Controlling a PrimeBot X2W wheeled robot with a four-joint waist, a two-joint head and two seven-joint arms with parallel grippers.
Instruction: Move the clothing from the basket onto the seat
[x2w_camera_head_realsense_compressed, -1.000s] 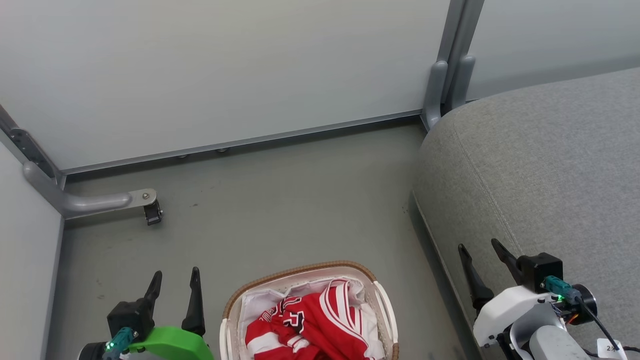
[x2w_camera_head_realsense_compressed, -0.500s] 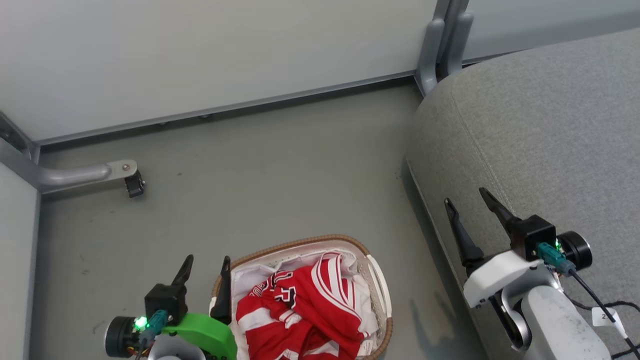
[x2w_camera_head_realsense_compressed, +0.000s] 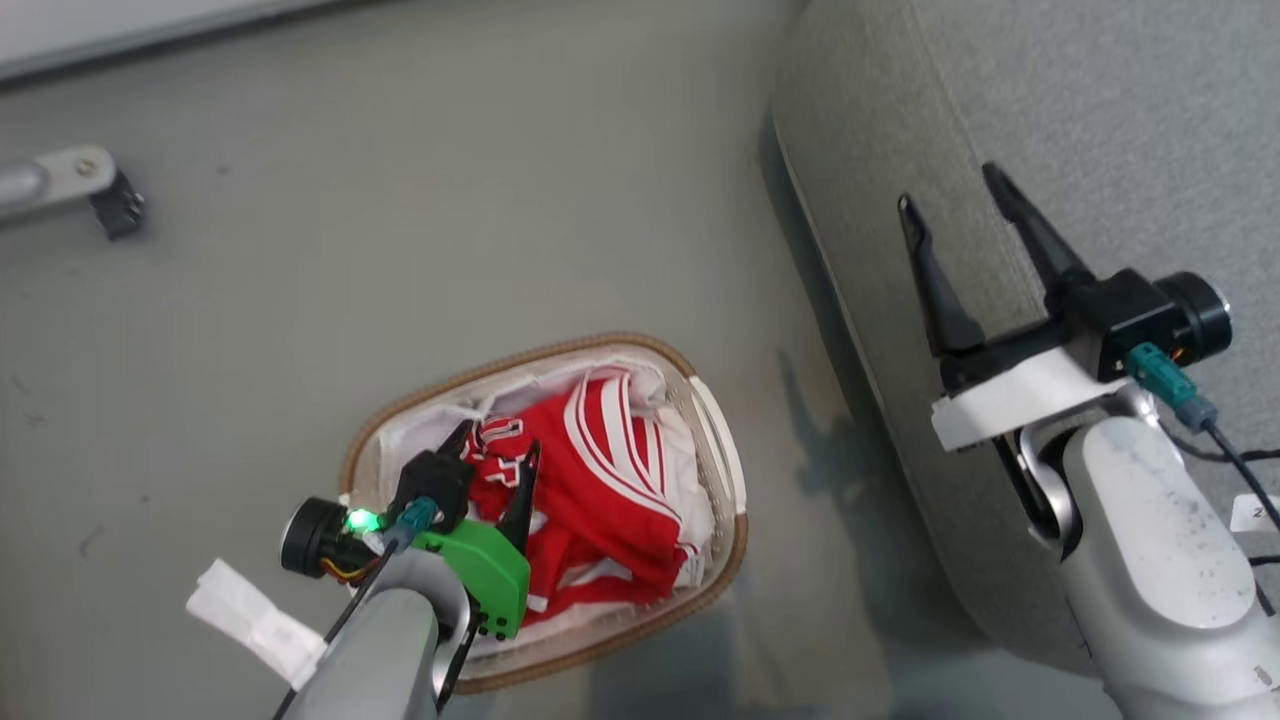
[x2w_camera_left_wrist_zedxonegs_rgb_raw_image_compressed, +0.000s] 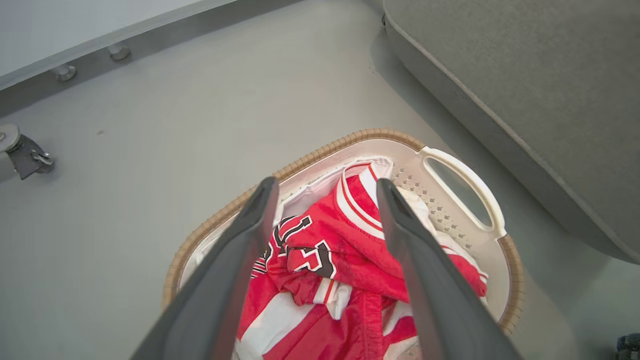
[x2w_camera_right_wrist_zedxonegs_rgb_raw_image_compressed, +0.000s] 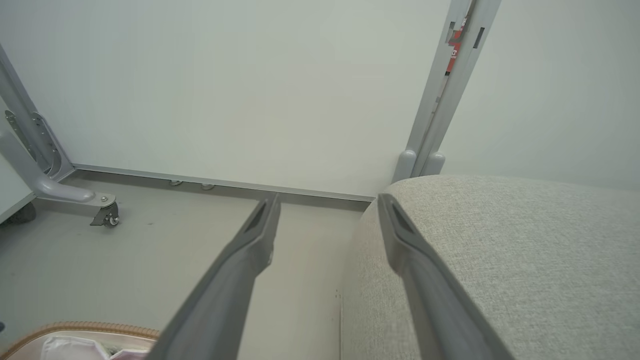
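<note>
Black-and-white lettering (x2w_camera_left_wrist_zedxonegs_rgb_raw_image_compressed: 316, 257) on the red clothing (x2w_camera_left_wrist_zedxonegs_rgb_raw_image_compressed: 365, 235), folded, unreadable

- basket (x2w_camera_left_wrist_zedxonegs_rgb_raw_image_compressed: 320, 152) top is open, with the jersey (x2w_camera_left_wrist_zedxonegs_rgb_raw_image_compressed: 350, 240) heaped inside its rim.
- a strip of bare floor (x2w_camera_head_realsense_compressed: 810, 440) separates basket and cushion (x2w_camera_head_realsense_compressed: 1100, 120).
- a caster leg (x2w_camera_head_realsense_compressed: 90, 185) stands well apart, to the left.

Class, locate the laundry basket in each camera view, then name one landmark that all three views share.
Head view: the basket sits at lower centre, on the floor.
Left wrist view: the basket is at centre and lower centre.
Right wrist view: the basket shows its rim at the bottom-left corner.
Shared landmark: the grey seat, right of the basket every time.
</note>
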